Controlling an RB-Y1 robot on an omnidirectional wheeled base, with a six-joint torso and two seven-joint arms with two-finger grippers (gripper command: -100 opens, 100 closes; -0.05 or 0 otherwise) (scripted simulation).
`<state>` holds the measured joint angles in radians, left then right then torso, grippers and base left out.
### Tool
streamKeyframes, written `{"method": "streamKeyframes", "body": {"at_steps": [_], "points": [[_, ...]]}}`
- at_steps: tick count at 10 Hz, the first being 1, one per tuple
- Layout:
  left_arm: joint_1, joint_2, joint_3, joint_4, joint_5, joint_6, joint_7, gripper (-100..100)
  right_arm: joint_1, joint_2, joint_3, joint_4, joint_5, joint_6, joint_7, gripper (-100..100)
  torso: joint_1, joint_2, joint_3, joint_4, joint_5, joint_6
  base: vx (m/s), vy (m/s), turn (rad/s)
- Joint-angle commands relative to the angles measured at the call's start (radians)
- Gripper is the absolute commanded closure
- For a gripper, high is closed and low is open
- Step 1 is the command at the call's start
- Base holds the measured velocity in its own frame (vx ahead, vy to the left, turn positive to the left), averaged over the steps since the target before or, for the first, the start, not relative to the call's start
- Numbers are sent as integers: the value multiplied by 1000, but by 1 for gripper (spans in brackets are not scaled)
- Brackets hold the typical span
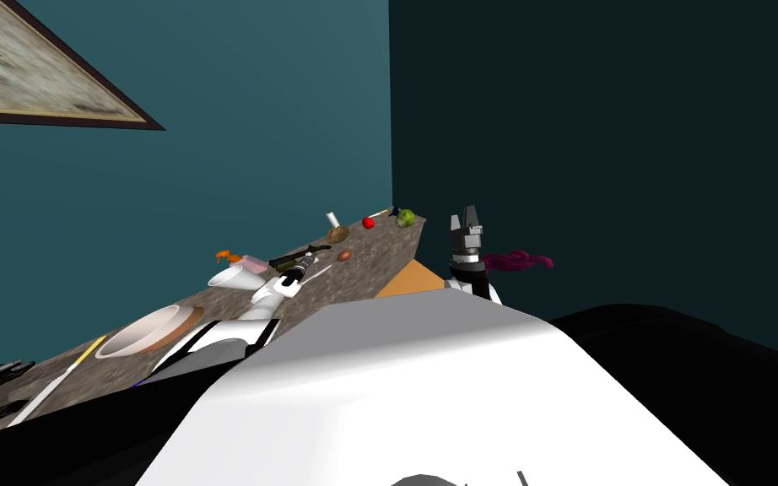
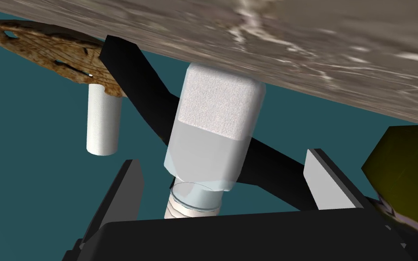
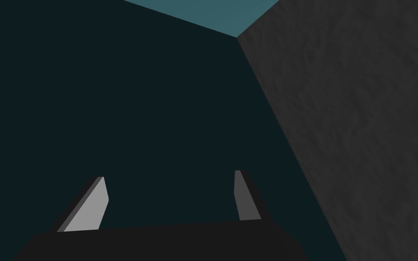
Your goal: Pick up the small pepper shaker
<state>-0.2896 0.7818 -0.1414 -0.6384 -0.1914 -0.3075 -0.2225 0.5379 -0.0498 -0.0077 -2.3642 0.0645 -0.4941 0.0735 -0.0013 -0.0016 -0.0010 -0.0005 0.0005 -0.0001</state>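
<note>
1. Left wrist view shows the small shaker [image 2: 212, 131] standing on the stone-patterned bench [image 2: 339, 54]. The left pincer [image 2: 221, 158] is beside it, with its blades apart, one on each side of the shaker's neck end and touching neither side.
2. Judged from this, the reach and the lining-up look done. Closing on the shaker and lifting it are still to do.
3. The shaker is clear. White grainy fill takes up the half nearest the bench, and the rest looks see-through.
4. A black bar [image 2: 158, 104] crosses close behind the shaker, so the blades have little room on that side.
5. In the head view, a wide bowl [image 1: 151, 331] sits at lower left on the bench. Its inside is plain white with nothing seen in it. A white cup [image 1: 231, 277] just beyond it appears tipped on its side.
6. The right pincer [image 1: 468, 218] is raised just right of centre, off the bench's end, with its blades apart and holding nothing.
</note>
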Motion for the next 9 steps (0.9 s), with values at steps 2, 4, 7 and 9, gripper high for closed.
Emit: {"method": "streamKeyframes", "body": {"at_steps": [2,4,7,9], "points": [[-50,11,-19,84,30,-55,-19,-100,0,0,0,0,0,0,0,0,1,0,0,0,0,0,-2,-22,-3],[-50,11,-19,121,30,-55,-19,-100,0,0,0,0,0,0,0,0,0,0,0,0,0,0,0,-25,-6],[-92,19,-34,201,56,-98,-37,-100,0,0,0,0,0,0,0,0,1,0,0,0,0,-1,-2,-23,-1],[-103,14,-35,211,53,-107,-40,100,0,0,0,0,0,0,0,0,2,0,0,0,0,-1,0,0,0]]}}
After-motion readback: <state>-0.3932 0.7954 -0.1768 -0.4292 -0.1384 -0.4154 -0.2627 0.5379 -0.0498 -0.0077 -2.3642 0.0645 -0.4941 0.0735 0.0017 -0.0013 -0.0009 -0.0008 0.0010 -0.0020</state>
